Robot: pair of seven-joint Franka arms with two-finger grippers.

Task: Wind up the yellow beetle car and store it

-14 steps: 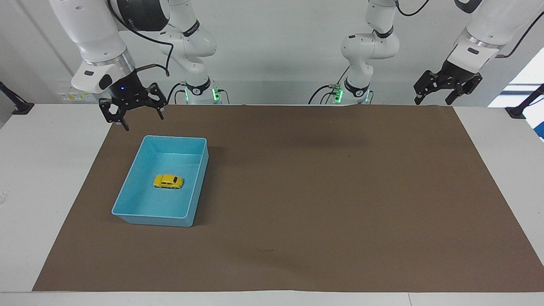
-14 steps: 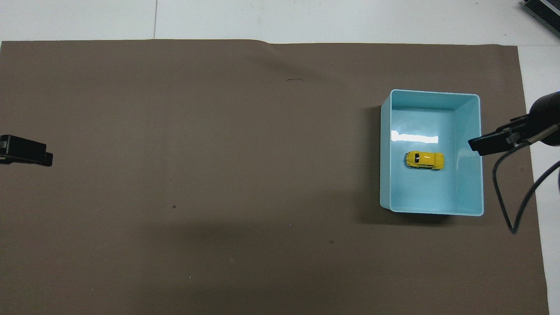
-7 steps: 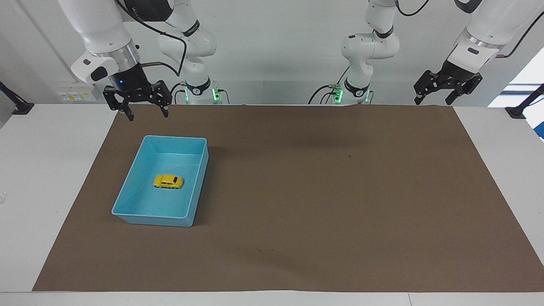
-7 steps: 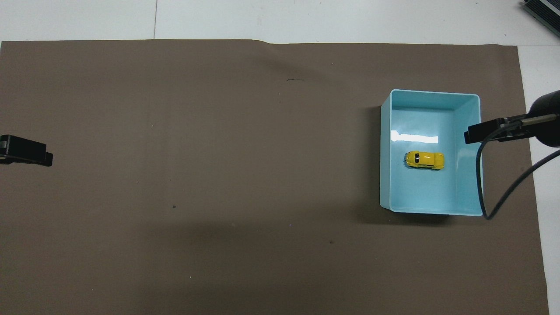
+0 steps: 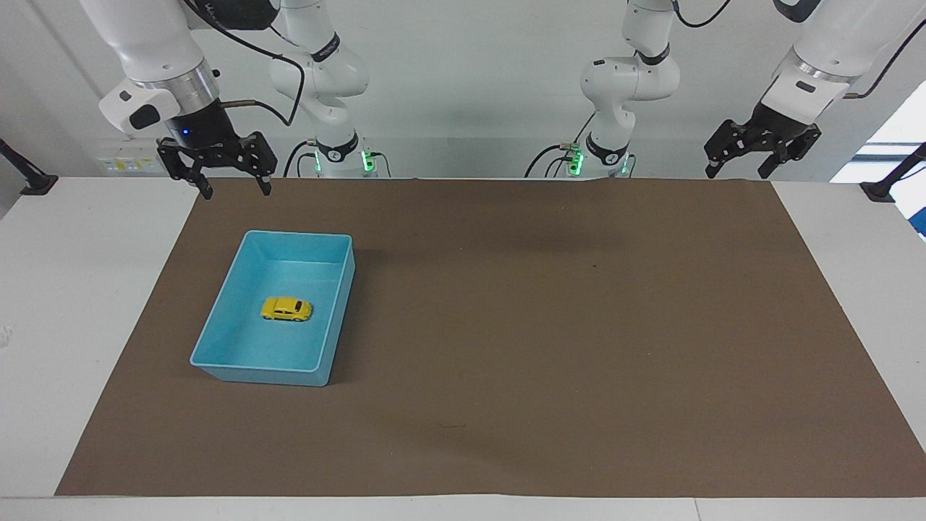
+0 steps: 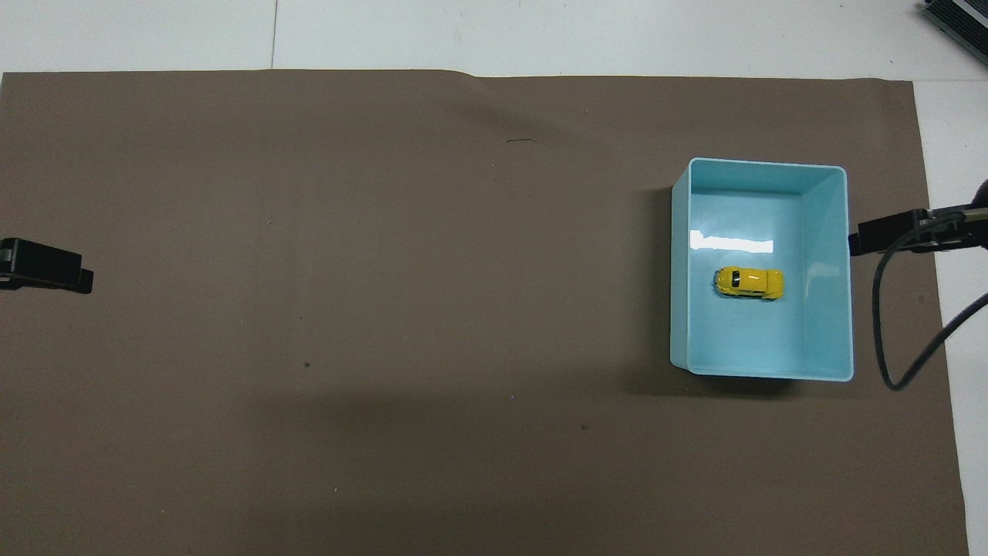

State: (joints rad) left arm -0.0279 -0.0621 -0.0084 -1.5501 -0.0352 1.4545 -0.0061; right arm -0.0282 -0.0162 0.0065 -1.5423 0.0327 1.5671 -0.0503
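The yellow beetle car (image 5: pixel 286 309) rests on its wheels on the floor of the blue bin (image 5: pixel 255 370), about in the middle; it also shows in the overhead view (image 6: pixel 749 283) inside the bin (image 6: pixel 826 332). My right gripper (image 5: pixel 231 189) is open and empty, raised over the mat's edge by the robots, apart from the bin; one finger (image 6: pixel 888 235) shows in the overhead view beside the bin's rim. My left gripper (image 5: pixel 738 172) is open and empty and waits raised at the left arm's end; its tip (image 6: pixel 46 266) shows in the overhead view.
A brown mat (image 5: pixel 542 325) covers most of the white table (image 5: pixel 87 289). The bin stands on it toward the right arm's end. A black cable (image 6: pixel 888 332) hangs from the right arm beside the bin.
My right gripper has risen and drawn back from the bin toward the right arm's end of the table. The car, the bin and the left arm have not moved.
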